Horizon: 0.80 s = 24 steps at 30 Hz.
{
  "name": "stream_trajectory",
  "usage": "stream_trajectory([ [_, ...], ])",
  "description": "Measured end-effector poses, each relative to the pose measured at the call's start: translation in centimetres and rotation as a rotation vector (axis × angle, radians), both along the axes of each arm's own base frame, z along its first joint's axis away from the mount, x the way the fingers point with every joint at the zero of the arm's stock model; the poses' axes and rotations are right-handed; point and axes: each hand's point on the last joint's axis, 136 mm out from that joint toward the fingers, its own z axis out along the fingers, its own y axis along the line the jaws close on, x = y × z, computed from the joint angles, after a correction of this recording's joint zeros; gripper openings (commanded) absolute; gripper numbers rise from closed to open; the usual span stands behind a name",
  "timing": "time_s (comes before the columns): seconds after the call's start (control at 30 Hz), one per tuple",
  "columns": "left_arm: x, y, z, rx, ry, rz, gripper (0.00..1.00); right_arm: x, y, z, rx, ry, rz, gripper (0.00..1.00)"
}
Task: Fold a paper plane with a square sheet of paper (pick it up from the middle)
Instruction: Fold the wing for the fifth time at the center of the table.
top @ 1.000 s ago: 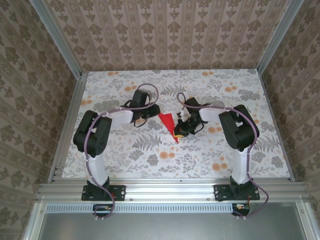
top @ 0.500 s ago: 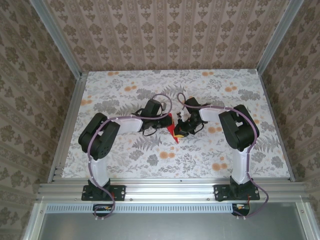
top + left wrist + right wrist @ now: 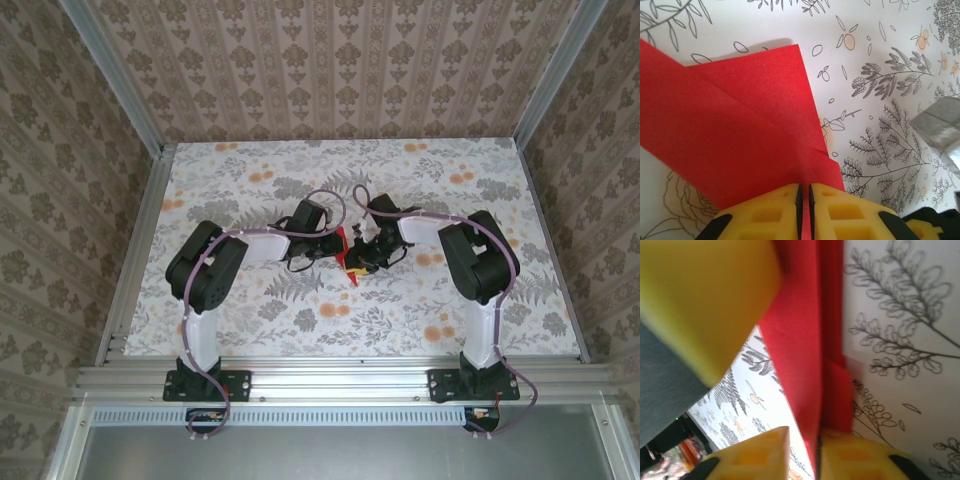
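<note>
Soft, even, bright light fills the sharp top view, with only faint shadows on the bench [image 3: 250,320]. In the left wrist view the bench looks near washed out; the paper plane [image 3: 740,130] throws a soft grey shadow past its upper edge, and a grey block [image 3: 939,131] at right is blurred. In the right wrist view a yellow shape [image 3: 705,305] near the lens is out of focus, the bench print crisp

black-and-white arms [image 3: 258,243], purple cables [image 3: 325,191], yellow pads [image 3: 765,212]
</note>
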Motion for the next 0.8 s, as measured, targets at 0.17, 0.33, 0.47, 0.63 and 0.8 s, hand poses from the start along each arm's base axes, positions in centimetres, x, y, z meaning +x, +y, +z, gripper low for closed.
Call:
stream_trajectory([
  [0.17,0.4,0.0,-0.1,0.017,0.0,0.011,0.14,0.1,-1.8,1.8,-0.075,-0.088,-0.036,0.29],
  [0.33,0.7,0.0,-0.1,0.033,0.008,0.017,0.14,-0.3,-2.5,4.1,-0.089,-0.175,-0.048,0.25],
  [0.47,0.8,0.0,-0.2,0.039,0.012,0.019,0.14,-0.9,-1.5,3.8,-0.089,-0.177,-0.019,0.2],
  [0.63,0.8,0.0,-0.2,0.041,0.012,0.02,0.14,-1.1,0.0,1.1,-0.072,-0.098,-0.014,0.15],
  [0.8,0.8,0.1,-0.2,0.042,0.011,0.021,0.14,-0.9,0.7,-0.1,-0.033,-0.036,-0.038,0.14],
])
